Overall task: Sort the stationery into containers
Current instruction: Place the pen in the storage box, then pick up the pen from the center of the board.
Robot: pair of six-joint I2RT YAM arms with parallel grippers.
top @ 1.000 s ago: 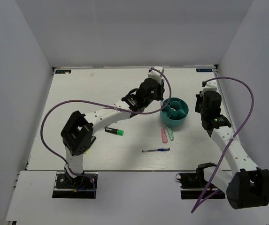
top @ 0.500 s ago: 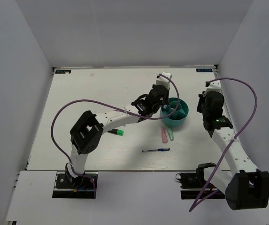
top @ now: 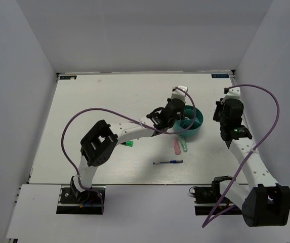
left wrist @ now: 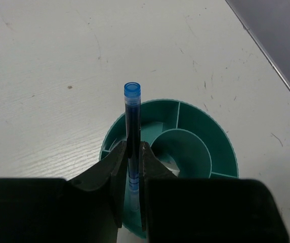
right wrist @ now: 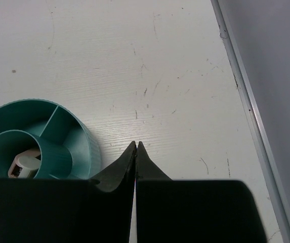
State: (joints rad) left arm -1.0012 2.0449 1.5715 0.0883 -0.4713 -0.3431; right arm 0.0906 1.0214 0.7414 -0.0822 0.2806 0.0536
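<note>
**Surface and room.** White table [top: 109, 101] with a fine grain, scuffed and speckled, boxed in by plain pale walls [top: 33, 40] on three sides. A purple cable [top: 266, 96] loops off each arm.

**Items.**
- Teal desk organiser [top: 193, 132] – round, with a central tube and divided outer ring, at 3 o'clock of the table's middle.
- Small white item [right wrist: 26, 163] – lying inside the central tube (too blurred to name).
- Pink marker [top: 176, 146] and pale green marker [top: 183, 145] – side by side on the table, at 6 o'clock of the organiser.
- Loose blue pen [top: 168, 162] – flat on the table, at 7 o'clock of the organiser.
- Black highlighter [top: 127, 144] with a green cap – at 9 o'clock of the markers, partly under the left arm.
- Left gripper [left wrist: 130, 149] – clamped on a slim capped blue pen [left wrist: 132, 116], which juts past the fingertips over the organiser's outer ring. Whether it has entered a compartment cannot be told.
- Right gripper [right wrist: 135, 151] – fingers pressed together on nothing, above bare table at 3 o'clock of the organiser.

**Change since one second ago.** The left gripper has moved from 10 o'clock of the organiser to over its left side. The right arm has barely shifted, and the loose items lie as before.
</note>
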